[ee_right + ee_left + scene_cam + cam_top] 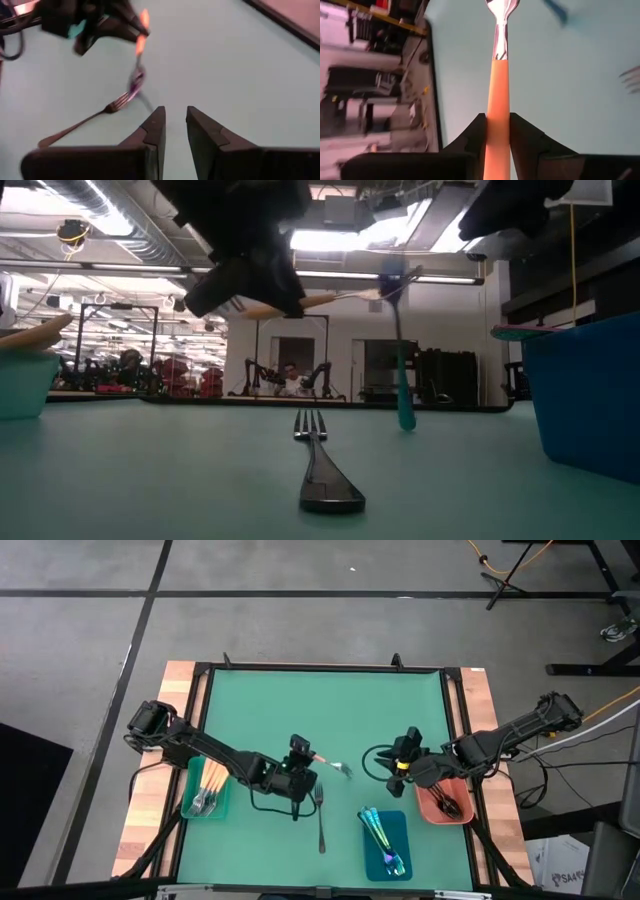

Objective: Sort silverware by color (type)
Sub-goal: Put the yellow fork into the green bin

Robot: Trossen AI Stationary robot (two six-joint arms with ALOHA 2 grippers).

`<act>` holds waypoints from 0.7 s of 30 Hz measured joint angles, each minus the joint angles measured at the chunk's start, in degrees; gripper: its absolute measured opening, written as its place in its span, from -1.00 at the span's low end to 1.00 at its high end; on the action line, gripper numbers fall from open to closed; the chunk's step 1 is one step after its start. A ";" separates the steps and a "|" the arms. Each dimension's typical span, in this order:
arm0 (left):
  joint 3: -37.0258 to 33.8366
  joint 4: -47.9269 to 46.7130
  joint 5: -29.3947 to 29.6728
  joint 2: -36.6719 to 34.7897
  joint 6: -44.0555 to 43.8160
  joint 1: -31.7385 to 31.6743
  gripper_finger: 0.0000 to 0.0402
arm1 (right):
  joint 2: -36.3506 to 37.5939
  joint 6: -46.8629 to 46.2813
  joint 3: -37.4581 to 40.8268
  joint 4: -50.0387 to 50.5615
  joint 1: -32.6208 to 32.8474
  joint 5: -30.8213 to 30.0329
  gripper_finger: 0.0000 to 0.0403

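Observation:
My left gripper (305,755) is above the middle of the green mat, shut on an orange-handled utensil (330,762). The utensil's silver head (346,771) points toward the table's right. Near it a black fork (320,818) lies flat on the mat. My right gripper (398,768) hovers right of centre, facing the left one, open (175,110) with nothing between its fingers. In the low view a blurred blue-teal utensil (401,360) shows nearly upright, its lower end at the mat. What holds it I cannot tell. My left gripper pinches the orange handle (498,120) between its two fingers. The handle runs straight out ahead along the fingers. The fingers slant down from the table's left. The utensil is lifted clear of the mat, its silver head (502,12) farthest from the gripper.
A teal tray (190,808) at the near left holds orange-handled silverware. A blue tray (400,830) at the near middle-right holds iridescent pieces. A salmon tray (428,810) under the right arm holds dark ones. Wooden rails edge the mat on both sides.

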State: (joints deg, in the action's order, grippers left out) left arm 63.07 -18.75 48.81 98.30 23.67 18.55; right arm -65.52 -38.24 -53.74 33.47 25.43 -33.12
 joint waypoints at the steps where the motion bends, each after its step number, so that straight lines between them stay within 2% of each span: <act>1: 0.00 1.20 -1.14 0.00 0.77 0.00 -0.71 | 0.00 0.65 0.00 -0.02 -0.17 -0.39 -0.66; 6: 0.00 6.54 -3.53 -0.02 5.28 -0.45 -0.70 | 0.00 2.88 0.00 -1.32 -2.56 -0.37 -0.66; 12: 0.02 12.37 -4.86 -0.04 20.02 -1.53 -0.70 | 0.00 5.87 0.00 -5.15 -7.62 0.09 -0.66; 16: 0.02 12.38 -4.51 -0.04 26.21 -1.89 -0.71 | -0.31 7.59 0.00 -8.87 -10.82 4.46 -0.66; 21: 0.02 12.42 -4.60 -0.07 29.35 -2.19 -0.71 | -2.85 11.73 0.00 -14.36 -13.60 11.37 -0.66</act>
State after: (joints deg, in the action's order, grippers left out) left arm 63.09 -6.33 44.21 98.24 53.02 16.35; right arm -68.37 -26.51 -53.74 19.12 11.83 -21.75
